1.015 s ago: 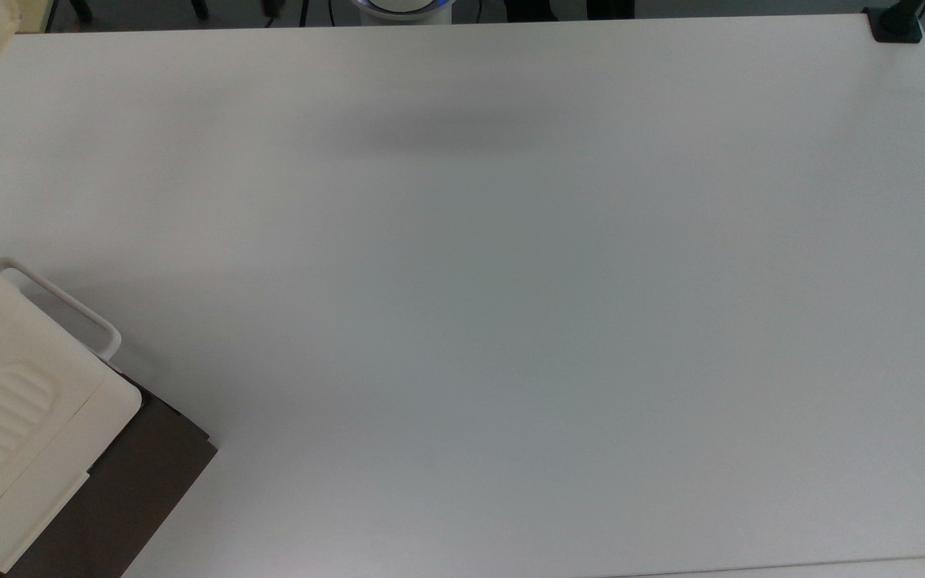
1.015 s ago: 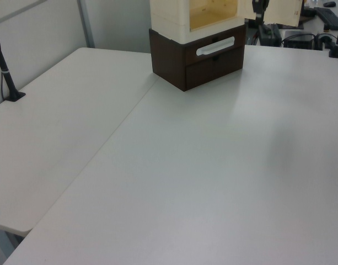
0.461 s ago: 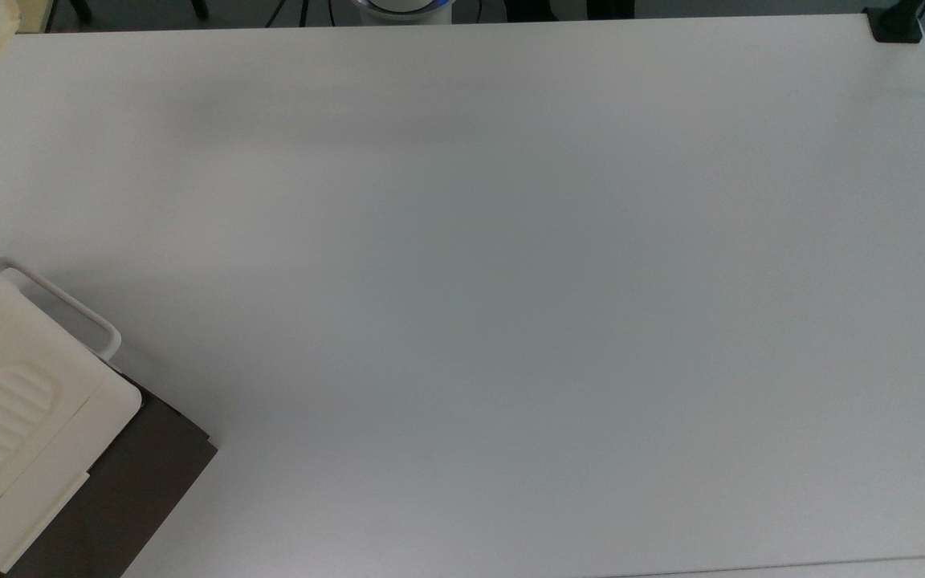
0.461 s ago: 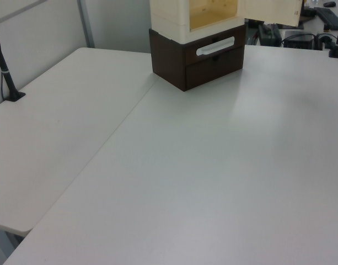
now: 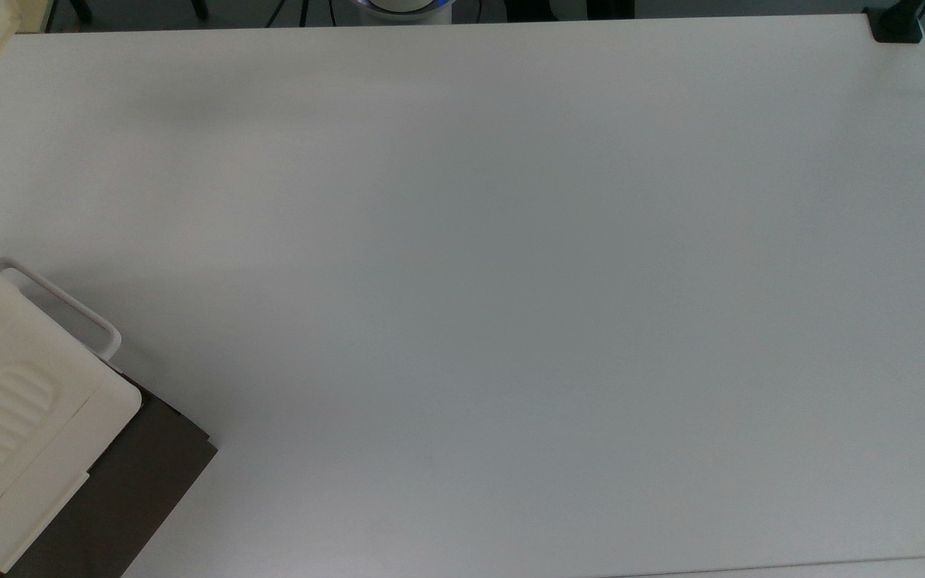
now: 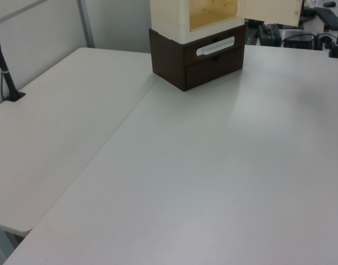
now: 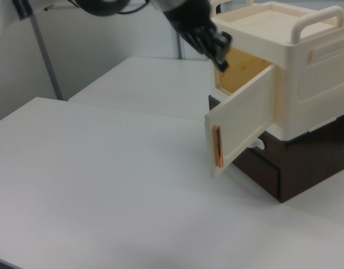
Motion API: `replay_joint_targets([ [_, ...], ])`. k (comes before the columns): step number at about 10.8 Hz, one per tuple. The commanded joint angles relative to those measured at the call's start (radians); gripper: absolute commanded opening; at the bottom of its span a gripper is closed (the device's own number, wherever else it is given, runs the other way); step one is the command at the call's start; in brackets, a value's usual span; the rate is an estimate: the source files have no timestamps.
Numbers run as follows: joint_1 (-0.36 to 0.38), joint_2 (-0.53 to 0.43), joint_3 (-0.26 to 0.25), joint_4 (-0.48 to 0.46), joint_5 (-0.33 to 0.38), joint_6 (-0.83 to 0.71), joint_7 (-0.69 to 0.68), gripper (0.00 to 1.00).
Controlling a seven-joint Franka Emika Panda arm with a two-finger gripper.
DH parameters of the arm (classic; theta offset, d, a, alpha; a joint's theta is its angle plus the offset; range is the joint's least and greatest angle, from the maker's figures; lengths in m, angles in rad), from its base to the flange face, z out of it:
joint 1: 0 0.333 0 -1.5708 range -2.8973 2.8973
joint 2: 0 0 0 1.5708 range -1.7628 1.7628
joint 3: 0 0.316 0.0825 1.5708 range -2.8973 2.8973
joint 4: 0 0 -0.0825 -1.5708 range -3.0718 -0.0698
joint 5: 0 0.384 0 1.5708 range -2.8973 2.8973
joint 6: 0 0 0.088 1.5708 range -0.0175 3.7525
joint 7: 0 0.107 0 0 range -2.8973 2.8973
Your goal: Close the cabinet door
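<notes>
My pincer [image 7: 216, 42] hovers upper center above the open cabinet door [image 7: 244, 120]; finger spacing, I cannot tell. Pushing the cabinet [image 7: 295, 73] instead risks shifting it.

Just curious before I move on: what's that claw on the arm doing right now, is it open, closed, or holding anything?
Gripper: near the top of the open cabinet door; open or closed cannot be told.

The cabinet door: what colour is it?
The cabinet door is pale cream-yellow, with an orange-brown strip on its free edge. It shows best in the right view.
</notes>
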Motion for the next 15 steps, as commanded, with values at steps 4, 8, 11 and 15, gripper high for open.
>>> replay_joint_targets([
  [4, -0.097, 0.037, -0.083, -0.009, 0.070, 0.005, -0.294, 0.00],
  [8, -0.085, 0.048, -0.064, -0.040, 0.070, -0.041, -0.328, 0.00],
  [11, -0.003, 0.075, -0.052, -0.039, 0.146, -0.055, -0.264, 0.00],
  [15, 0.065, 0.117, -0.021, -0.040, 0.213, 0.126, -0.012, 0.00],
])
